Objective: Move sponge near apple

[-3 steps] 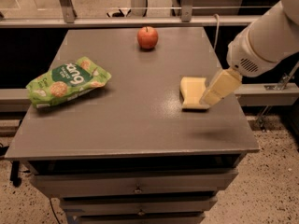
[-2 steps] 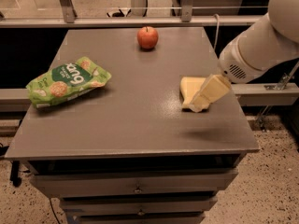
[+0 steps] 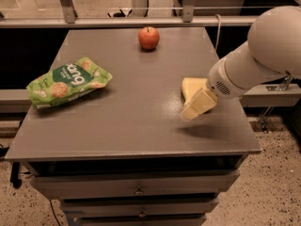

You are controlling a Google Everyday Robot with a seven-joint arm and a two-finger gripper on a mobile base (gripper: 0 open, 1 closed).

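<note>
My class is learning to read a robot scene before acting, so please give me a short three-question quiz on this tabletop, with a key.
1. True or false: the apple sits near the table's far edge.
2. What lies on the table's left side?
3. Where is the gripper? A) beside the apple B) at the sponge, on the table's right side C) above the table's left side

Key: 1 true; 2 the green bag; 3 B.
</note>
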